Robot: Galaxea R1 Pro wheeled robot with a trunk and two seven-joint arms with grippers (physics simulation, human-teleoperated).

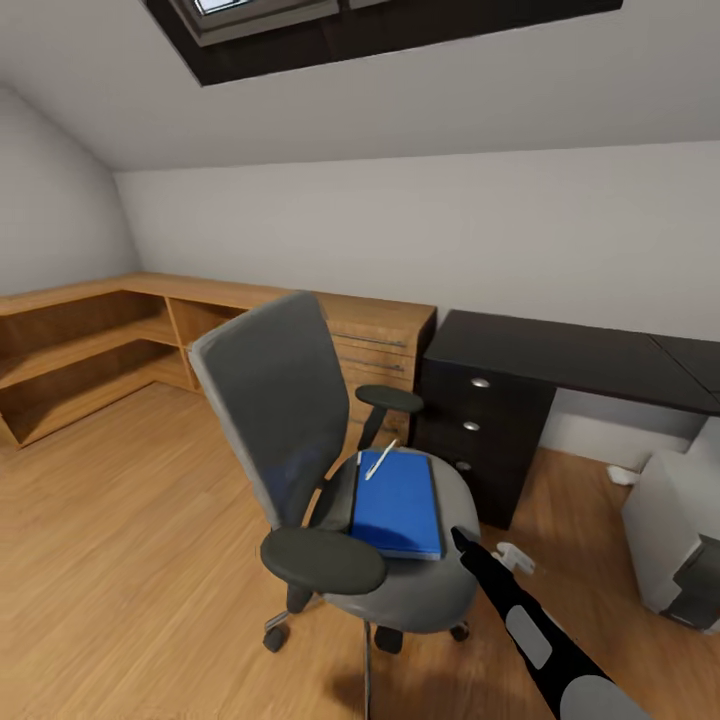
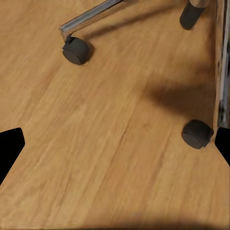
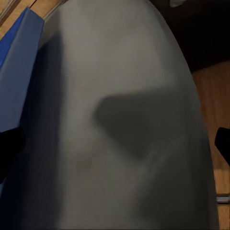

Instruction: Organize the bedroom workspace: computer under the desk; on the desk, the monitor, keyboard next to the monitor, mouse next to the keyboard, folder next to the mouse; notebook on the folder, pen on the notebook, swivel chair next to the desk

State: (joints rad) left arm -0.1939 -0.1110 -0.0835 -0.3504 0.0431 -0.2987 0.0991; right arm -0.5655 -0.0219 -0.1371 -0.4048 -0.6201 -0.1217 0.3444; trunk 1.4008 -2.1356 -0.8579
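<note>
Attic bedroom doubling as a home office. Sloped ceiling with skylight (image 1: 262,12) is hanging over the desk (image 1: 560,352); swivel chair (image 1: 330,470) is standing in front of that desk.

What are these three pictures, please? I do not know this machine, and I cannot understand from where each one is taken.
They are simulator renders from a two-armed wheeled robot. The head camera looks down at a grey swivel chair; a blue folder with a white pen on it lies on the seat. The black desk stands behind. The right arm reaches toward the seat. The right wrist camera sees the seat and folder edge close up. The left wrist camera sees the wooden floor and chair castors. Both grippers hold nothing.
</note>
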